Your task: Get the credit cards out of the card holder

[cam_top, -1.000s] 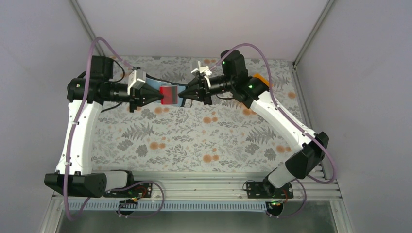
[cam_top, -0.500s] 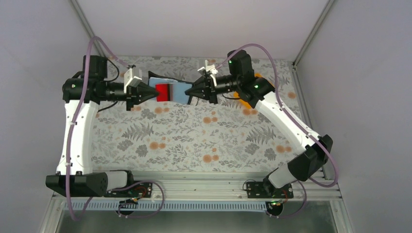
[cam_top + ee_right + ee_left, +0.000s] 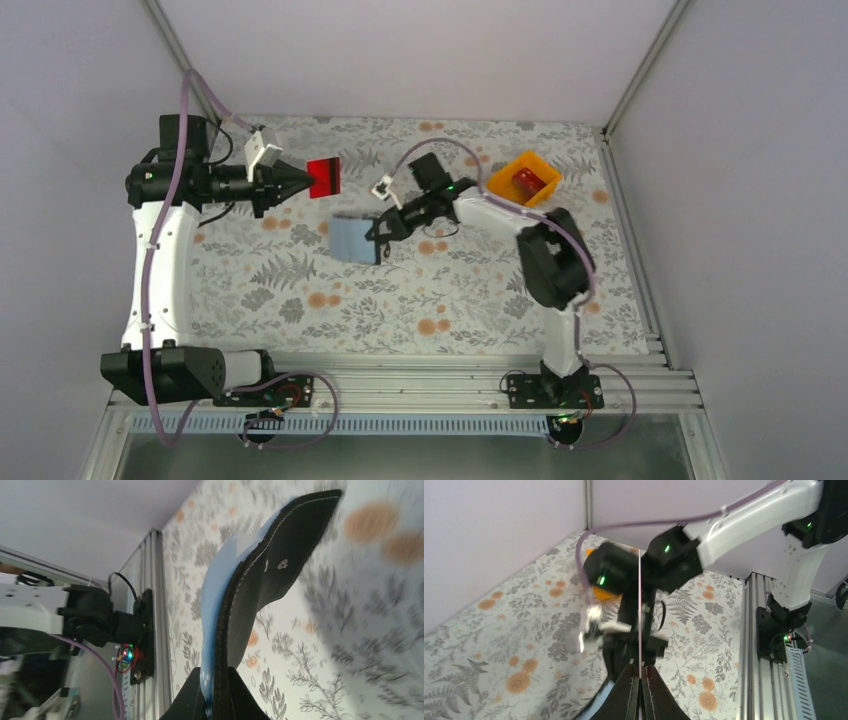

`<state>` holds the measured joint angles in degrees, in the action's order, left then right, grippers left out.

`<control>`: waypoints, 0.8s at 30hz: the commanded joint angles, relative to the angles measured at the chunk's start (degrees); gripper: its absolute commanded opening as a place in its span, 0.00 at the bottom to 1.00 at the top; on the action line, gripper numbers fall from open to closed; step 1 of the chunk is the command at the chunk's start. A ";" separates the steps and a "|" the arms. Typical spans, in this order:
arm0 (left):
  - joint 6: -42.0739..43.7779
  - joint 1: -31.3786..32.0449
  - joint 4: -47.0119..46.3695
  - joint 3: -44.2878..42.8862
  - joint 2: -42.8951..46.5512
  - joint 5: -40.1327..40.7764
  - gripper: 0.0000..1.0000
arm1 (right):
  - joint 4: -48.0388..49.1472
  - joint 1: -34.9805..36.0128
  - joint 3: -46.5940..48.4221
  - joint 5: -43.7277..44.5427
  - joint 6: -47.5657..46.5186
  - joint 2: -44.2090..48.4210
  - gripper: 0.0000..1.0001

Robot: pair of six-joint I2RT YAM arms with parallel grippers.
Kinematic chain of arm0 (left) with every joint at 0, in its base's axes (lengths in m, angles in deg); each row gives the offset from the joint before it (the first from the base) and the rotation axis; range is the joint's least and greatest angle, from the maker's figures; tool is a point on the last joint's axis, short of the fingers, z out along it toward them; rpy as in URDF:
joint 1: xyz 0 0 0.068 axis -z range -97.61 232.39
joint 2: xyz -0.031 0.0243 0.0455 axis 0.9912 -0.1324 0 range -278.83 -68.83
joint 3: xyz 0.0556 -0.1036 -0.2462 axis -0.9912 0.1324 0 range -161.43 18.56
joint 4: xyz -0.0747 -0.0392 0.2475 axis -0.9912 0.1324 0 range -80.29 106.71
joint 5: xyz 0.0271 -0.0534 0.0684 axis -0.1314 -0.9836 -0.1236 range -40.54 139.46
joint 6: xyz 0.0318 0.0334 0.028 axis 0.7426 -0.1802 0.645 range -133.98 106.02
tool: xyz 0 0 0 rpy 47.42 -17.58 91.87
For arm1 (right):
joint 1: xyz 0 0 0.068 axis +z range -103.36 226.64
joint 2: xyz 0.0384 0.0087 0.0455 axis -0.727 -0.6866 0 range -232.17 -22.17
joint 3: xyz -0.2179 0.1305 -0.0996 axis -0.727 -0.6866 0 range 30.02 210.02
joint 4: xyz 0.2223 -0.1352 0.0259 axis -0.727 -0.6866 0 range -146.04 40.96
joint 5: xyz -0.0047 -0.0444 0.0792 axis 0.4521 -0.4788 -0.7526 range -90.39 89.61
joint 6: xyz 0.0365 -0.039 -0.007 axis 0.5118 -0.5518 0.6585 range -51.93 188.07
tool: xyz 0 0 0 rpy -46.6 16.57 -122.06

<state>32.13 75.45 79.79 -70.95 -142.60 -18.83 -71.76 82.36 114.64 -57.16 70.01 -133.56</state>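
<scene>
Card holder sits near the centre of the top view, held over the floral table with its grey-blue inside facing up. The right gripper pinches its right edge, jaws drawn narrow on it. In the right wrist view the wallet rises from between the fingers, showing its black outer skin and a small metal snap. Farther back, upper left of centre, the left gripper clamps one red credit card, well apart from the wallet. Its wrist view shows that card edge-on as a thin line. At upper right an orange bin holds a second red card.
</scene>
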 commanded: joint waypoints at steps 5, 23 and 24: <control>-10.27 3.28 -10.47 2.09 -0.05 4.59 0.02 | -7.63 0.78 9.42 2.84 5.41 -12.87 0.20; -2.23 14.36 -3.40 -2.88 -1.24 12.64 0.03 | -8.37 5.00 7.22 21.54 -21.76 27.64 0.74; -1.19 14.81 -2.41 -3.10 -1.08 13.03 0.02 | -9.16 5.72 8.74 22.08 -22.47 27.27 0.74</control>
<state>26.29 88.89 73.28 -71.89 -144.33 -7.62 -79.70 84.42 121.35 -35.59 57.46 -105.10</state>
